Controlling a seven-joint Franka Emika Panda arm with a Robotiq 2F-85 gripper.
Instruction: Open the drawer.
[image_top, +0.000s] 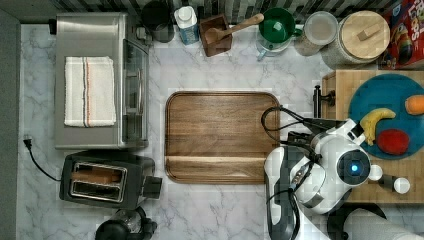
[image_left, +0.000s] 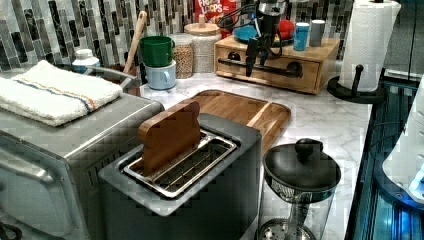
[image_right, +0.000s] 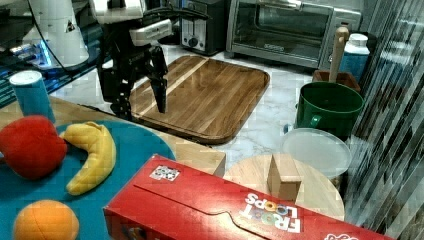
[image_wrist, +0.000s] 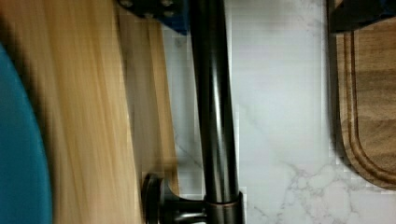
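White marble tabletop (image_top: 220, 210) with grey veins spreads out under even light, and at its centre lies the brown wooden tray (image_top: 216, 136), our landmark. Beyond the tray in the left view runs a backsplash (image_left: 55, 30) of narrow vertical tiles in grey, black and white. Across the tray in the right view stands the steel toaster oven (image_right: 292, 31), the black toaster (image_right: 202, 25) beside it. A paper towel roll (image_left: 369, 42) stands off the tray's far corner.
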